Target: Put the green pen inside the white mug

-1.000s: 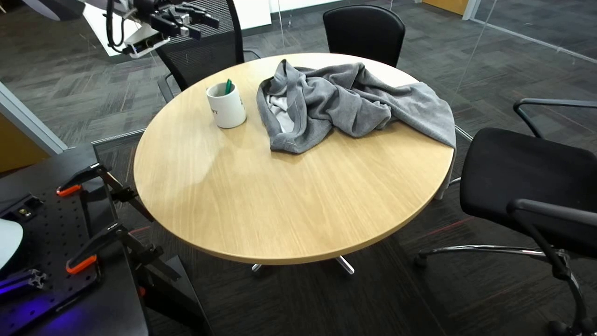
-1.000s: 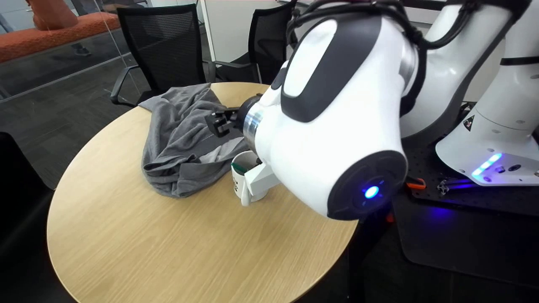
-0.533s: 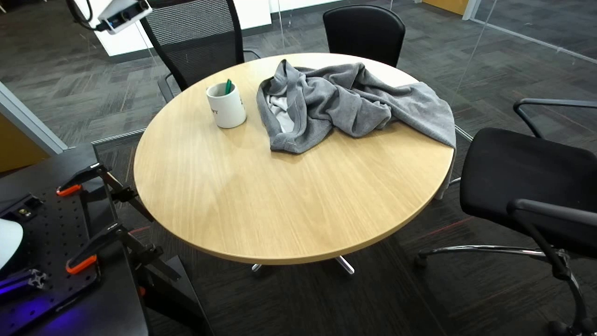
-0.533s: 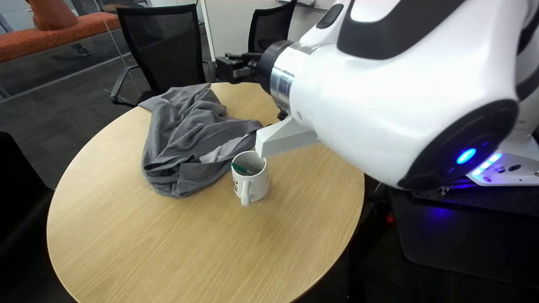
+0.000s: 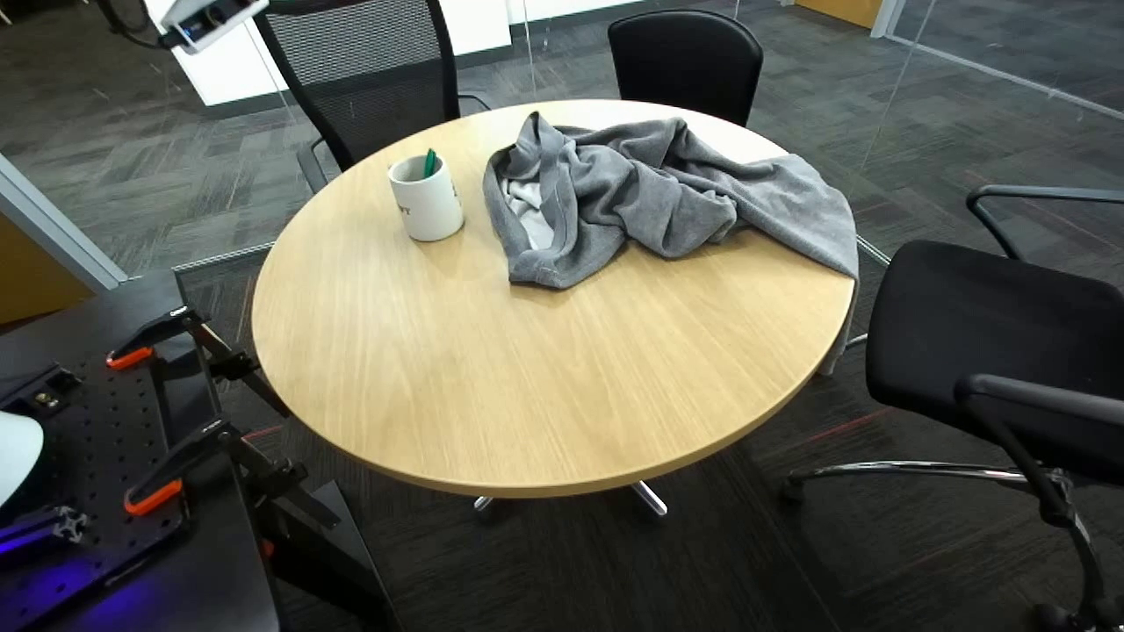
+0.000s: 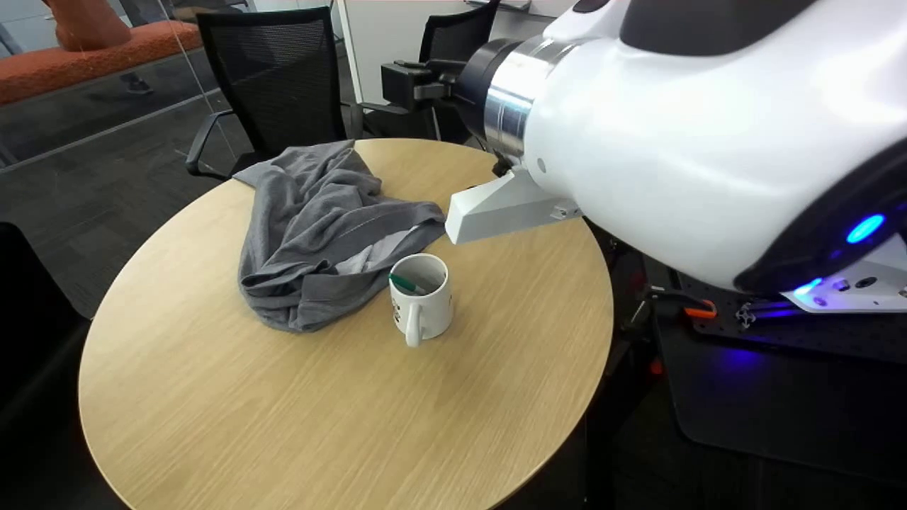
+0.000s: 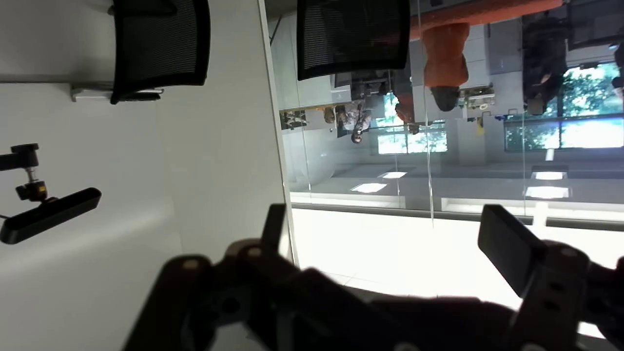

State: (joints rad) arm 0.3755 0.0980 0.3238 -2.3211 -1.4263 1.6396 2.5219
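Note:
The white mug stands upright on the round wooden table in both exterior views [image 5: 430, 209] [image 6: 434, 312]. The green pen leans inside the mug, its upper end at the rim, in both exterior views [image 5: 429, 164] [image 6: 404, 284]. My gripper [image 6: 407, 85] is raised well above the table, apart from the mug, pointing level toward the chairs in an exterior view. In the wrist view my gripper's fingers [image 7: 382, 226] are wide apart with nothing between them. The wrist view does not show the mug or pen.
A crumpled grey cloth garment [image 5: 632, 189] lies beside the mug on the table [image 5: 527, 377], also in an exterior view [image 6: 312, 241]. Black chairs [image 5: 689, 66] surround the table. A black stand with orange-tipped clamps [image 5: 154, 499] is beside the table.
My arm has risen and drawn back away from the mug, its gripper tilting up to level. The gripper has left an exterior view. The mug and pen have not moved.

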